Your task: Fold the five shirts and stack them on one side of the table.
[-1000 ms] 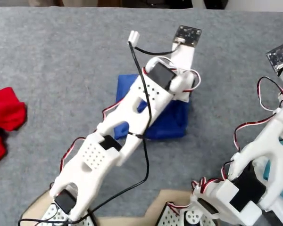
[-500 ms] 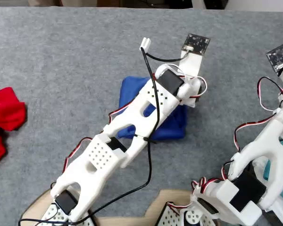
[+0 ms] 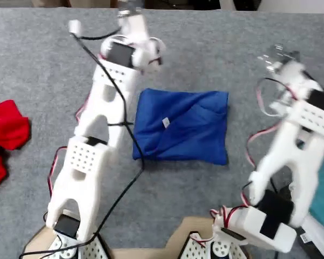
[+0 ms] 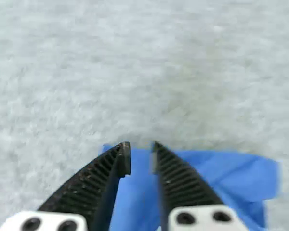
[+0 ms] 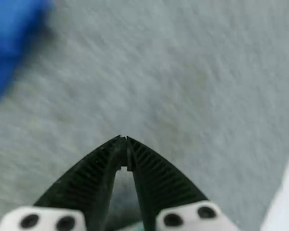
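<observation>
Blue shirt (image 3: pixel 181 127) folded, left arm (image 3: pixel 110 91) stretched past it, jaws slightly parted, right arm (image 3: pixel 312 117) bent, jaws closed.

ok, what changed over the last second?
The left arm swung off the blue shirt to the far left; the left hand, slightly open, is now beyond the shirt's far-left corner. The right arm shifted inward, right hand shut. The shirt lies uncovered, folded. The red shirts stayed put.

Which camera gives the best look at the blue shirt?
The high view: the whole folded blue shirt lies on the table. The left wrist view shows part of it up close; the right wrist view catches a blue corner.
</observation>
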{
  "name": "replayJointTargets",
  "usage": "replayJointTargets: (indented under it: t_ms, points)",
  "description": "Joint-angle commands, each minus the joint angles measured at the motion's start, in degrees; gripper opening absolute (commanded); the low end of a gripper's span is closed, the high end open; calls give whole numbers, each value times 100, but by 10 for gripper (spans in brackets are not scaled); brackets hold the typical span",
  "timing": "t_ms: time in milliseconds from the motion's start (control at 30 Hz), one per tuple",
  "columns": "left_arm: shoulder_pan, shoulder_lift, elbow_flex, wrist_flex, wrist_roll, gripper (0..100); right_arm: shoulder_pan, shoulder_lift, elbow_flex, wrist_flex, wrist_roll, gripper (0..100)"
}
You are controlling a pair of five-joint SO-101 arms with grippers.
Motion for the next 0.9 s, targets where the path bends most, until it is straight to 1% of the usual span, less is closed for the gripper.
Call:
replayJointTargets:
  t_ms: [0, 133, 200, 267, 400, 533, 633, 733, 867]
  points:
    - [-53, 75, 299, 114, -35, 20, -998, -22, -426, 360, -352, 6]
    - [-35, 242, 360, 308, -35, 19, -2158, 31, -488, 615, -633, 6]
    - [-255, 259, 360, 299, -44, 19, -2589, 268, -549, 598, -782, 6]
    - [-554, 233, 352, 273, -44, 19, -2862, 690, -778, 589, -985, 6]
    - [-1002, 286, 396, 281, -9, 19, -2958, 1833, -1666, 703, -1512, 6]
    - [-1310, 549, 457, 281, 0, 19, -3011, 2897, -2879, 1196, -1785, 5]
    - [-1486, 884, 422, 97, 0, 19, -3011, 3547, -3785, 1785, -1829, 5]
    - [-1512, 1174, 387, -167, 0, 19, -2976, 4031, -4479, 2462, -1785, 5]
    - [-1486, 1182, 167, -105, -26, 19, -2923, 4453, -5033, 3156, -1670, 5]
